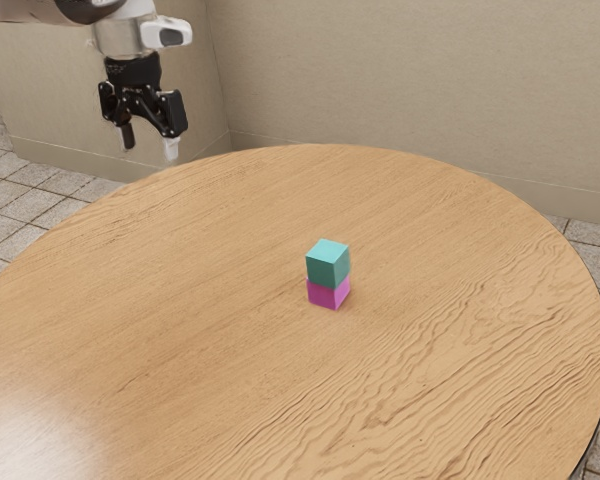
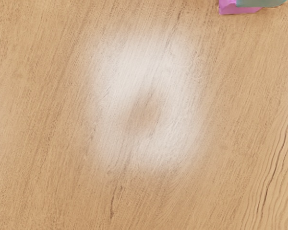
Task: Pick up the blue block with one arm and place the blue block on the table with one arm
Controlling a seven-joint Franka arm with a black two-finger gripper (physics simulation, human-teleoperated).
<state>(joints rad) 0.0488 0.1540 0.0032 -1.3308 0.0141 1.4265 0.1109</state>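
Blue block (image 1: 328, 264) sits on 1 magenta block (image 1: 327, 293), stack of 2, well in from the table (image 1: 200, 320)'s round edge. Gripper (image 1: 150, 146) wide, raised, well apart from both.

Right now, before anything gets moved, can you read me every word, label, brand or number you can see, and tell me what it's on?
No text that I can read.
Blue block and magenta block: plain on the faces that show.
Wooden table: wood grain only.
Black housing above the gripper: faint specks, too small to tell whether they are lettering.
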